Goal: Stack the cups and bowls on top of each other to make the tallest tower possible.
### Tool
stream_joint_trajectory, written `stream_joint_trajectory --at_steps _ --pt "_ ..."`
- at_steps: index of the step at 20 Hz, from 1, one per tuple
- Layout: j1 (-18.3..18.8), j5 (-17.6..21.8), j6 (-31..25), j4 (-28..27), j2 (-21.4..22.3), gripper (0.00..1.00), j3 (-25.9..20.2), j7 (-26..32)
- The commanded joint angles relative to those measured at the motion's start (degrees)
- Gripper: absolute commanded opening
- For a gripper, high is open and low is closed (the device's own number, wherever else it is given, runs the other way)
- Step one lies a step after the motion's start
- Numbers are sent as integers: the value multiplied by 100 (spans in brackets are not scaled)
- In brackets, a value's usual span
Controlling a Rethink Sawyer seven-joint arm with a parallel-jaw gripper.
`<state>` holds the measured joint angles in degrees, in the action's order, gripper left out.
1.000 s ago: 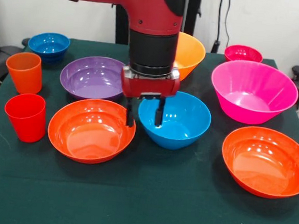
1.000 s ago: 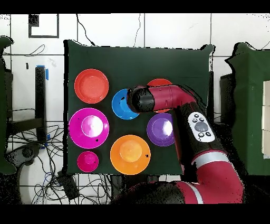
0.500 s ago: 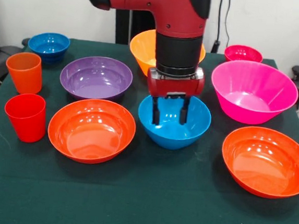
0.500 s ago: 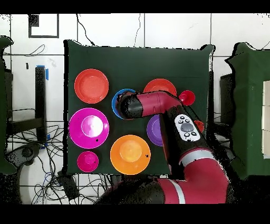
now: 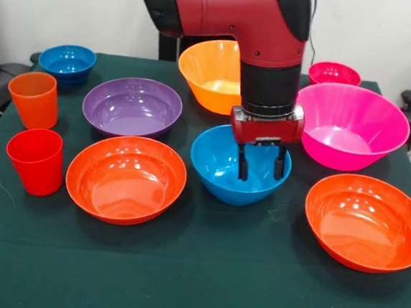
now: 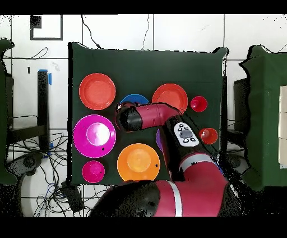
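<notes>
My gripper [image 5: 261, 164] is open and empty, its fingers hanging inside the right half of a blue bowl [image 5: 222, 166] at mid table. Just right of it stands the large pink bowl [image 5: 348, 127], with nothing in it. The yellow-orange bowl [image 5: 213, 72] is behind, the purple bowl [image 5: 132, 106] to the left. Two red-orange bowls [image 5: 125, 179] [image 5: 367, 222] sit at the front. A small blue bowl [image 5: 67, 63] and a small pink-red bowl [image 5: 334, 73] are at the back corners. The orange cup [image 5: 34, 99] and red cup [image 5: 36, 161] stand at the left. In the overhead view the arm [image 6: 148, 117] hides the gripper.
All bowls sit apart on the green cloth [image 5: 201, 283]; no two are nested. A broad bare strip of cloth runs along the front edge. In the overhead view the arm covers most of the purple bowl and part of the blue bowl [image 6: 134, 100].
In the front view the gripper has moved right, from the blue bowl's left rim across to its right side, staying open. No bowl or cup has moved.
</notes>
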<state>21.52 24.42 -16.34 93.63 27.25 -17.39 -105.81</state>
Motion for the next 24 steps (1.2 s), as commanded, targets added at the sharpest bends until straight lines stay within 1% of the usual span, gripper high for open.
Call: stream_joint_trajectory --at_steps 1,5,9,17,19,21,23,24 --pt "-242 -298 421 288 -410 100 63 -1094" --pt "-371 -406 512 423 -325 100 100 -1264" --pt "-506 -541 474 571 -164 100 152 -1403" --pt "-771 -850 916 625 -374 100 202 -1651" --pt "-817 -914 896 692 -294 100 254 -1654" --pt "-844 -956 716 834 -41 100 341 -1636" --pt "-836 -1009 261 1035 476 100 455 -1513" --pt "-827 -1024 222 1055 539 100 458 -1479"
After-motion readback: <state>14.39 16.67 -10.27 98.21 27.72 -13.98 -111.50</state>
